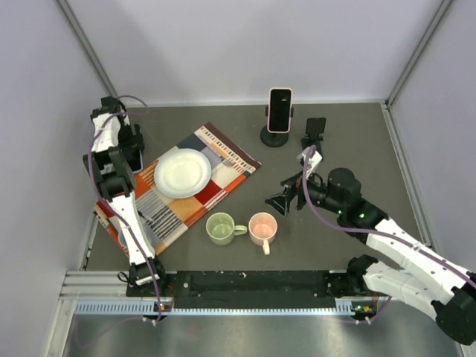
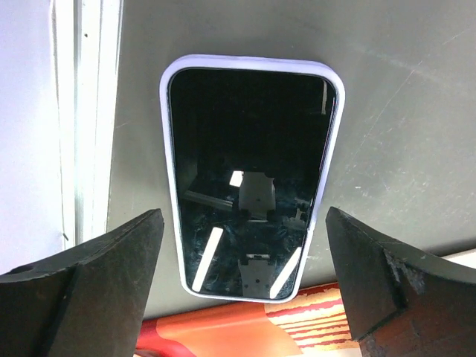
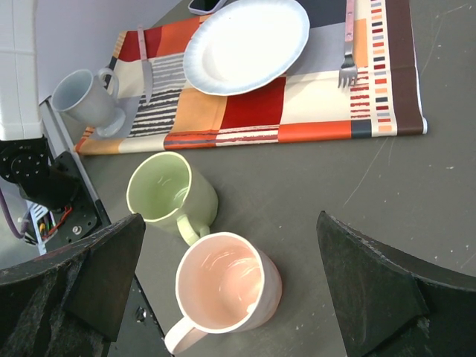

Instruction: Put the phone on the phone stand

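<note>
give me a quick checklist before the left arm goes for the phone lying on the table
1. The left gripper is open: ok, its jaws stand on either side of the phone.
2. The phone lies flat, screen up, on the table: ok.
3. The phone is clear of the mat: cannot tell, its near end lies close to the mat's edge.
4. The stand is free: not ok, it holds a pink phone. The black thing beside it may be a second stand: cannot tell.
5. The right gripper is out of the way: ok, it is open above the mugs.
</note>
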Robot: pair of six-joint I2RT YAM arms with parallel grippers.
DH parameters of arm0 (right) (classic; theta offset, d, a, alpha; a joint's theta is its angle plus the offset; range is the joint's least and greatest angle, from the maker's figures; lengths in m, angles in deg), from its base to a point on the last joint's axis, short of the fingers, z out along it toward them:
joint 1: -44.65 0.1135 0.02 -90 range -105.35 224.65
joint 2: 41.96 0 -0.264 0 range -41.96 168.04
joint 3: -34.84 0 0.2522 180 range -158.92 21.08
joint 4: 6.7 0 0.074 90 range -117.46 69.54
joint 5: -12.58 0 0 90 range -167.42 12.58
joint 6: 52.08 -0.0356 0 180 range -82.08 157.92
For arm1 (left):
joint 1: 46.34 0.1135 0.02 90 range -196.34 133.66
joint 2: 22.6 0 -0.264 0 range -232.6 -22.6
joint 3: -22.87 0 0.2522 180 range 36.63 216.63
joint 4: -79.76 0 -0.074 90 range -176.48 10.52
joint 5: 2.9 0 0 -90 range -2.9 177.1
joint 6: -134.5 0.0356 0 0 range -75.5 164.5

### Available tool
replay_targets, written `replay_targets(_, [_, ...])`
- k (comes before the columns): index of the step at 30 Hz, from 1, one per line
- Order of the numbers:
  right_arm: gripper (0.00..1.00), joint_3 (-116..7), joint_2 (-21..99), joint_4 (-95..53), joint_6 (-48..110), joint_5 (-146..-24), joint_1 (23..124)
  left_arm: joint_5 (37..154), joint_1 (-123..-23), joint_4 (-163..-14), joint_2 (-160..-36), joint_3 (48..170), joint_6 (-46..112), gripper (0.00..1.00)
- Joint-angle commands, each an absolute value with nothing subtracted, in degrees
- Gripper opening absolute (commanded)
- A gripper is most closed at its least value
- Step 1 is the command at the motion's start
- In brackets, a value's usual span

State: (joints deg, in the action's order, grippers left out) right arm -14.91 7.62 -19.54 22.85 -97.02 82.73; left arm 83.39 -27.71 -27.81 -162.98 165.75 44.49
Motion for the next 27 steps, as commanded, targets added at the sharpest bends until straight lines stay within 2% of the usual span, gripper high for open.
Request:
replay_targets(1, [0.99, -15.1, 8.0, -16.8, 23.1, -97.5, 83.1, 84.2, -27.8, -25.3, -164.6, 167.8, 46.1, 0.98])
replay_targets(7, [0.99, -15.3, 8.4, -16.8, 23.2, -97.4, 83.1, 84.3, -27.8, -25.0, -165.9, 169.2, 46.6, 0.95])
replay_targets(8, [0.99, -15.3, 8.4, -16.8, 23.2, -97.3, 83.1, 84.3, -27.8, -24.9, -166.0, 169.6, 46.8, 0.88])
replay_targets(10, [0.99, -15.3, 8.4, -16.8, 23.2, -97.3, 83.0, 84.1, -27.9, -24.7, -166.6, 170.0, 47.0, 0.82])
replay_targets(17, [0.99, -15.3, 8.5, -16.9, 23.2, -97.3, 82.9, 84.9, -27.8, -23.3, -168.3, 168.9, 47.7, 0.80])
replay_targets(21, [0.99, -15.3, 8.6, -16.8, 23.2, -97.3, 82.9, 85.4, -27.9, -23.0, -168.1, 167.2, 47.7, 0.83])
replay_targets(27, [0.99, -15.3, 8.4, -16.9, 23.2, -97.3, 82.9, 86.7, -27.9, -24.1, -167.4, 162.2, 47.7, 0.95])
